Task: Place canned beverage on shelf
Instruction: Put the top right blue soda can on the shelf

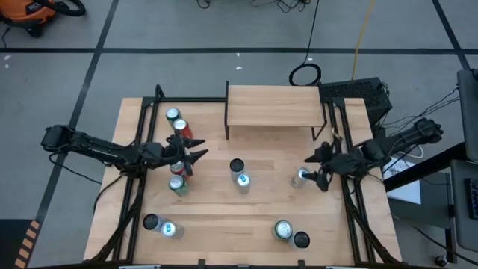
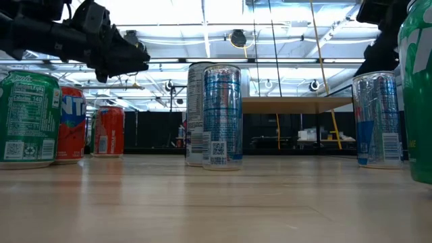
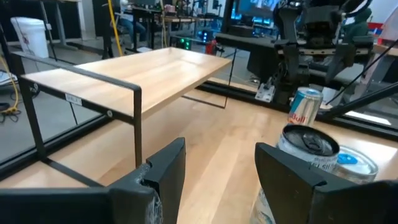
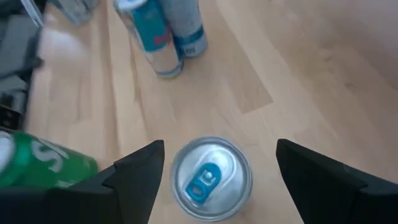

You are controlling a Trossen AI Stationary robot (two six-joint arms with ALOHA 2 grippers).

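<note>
The shelf (image 1: 272,105), a light wood top on thin black legs, stands at the table's far middle; it also shows in the left wrist view (image 3: 134,71). A slim silver can with a blue tab (image 4: 211,178) stands upright on the table at the right (image 1: 302,177). My right gripper (image 4: 221,177) hovers open above that can, tilted downward, one finger to each side of its top, touching nothing. My left gripper (image 1: 200,156) is open and level at the table's left, above a group of cans, with nothing between its fingers (image 3: 217,180).
Red and green cans (image 1: 178,146) stand under and around my left gripper. Two slim cans (image 1: 240,173) stand mid-table, two more at the near left (image 1: 160,226) and one at the near right (image 1: 290,233). A green can (image 4: 43,165) stands beside the one at the near right.
</note>
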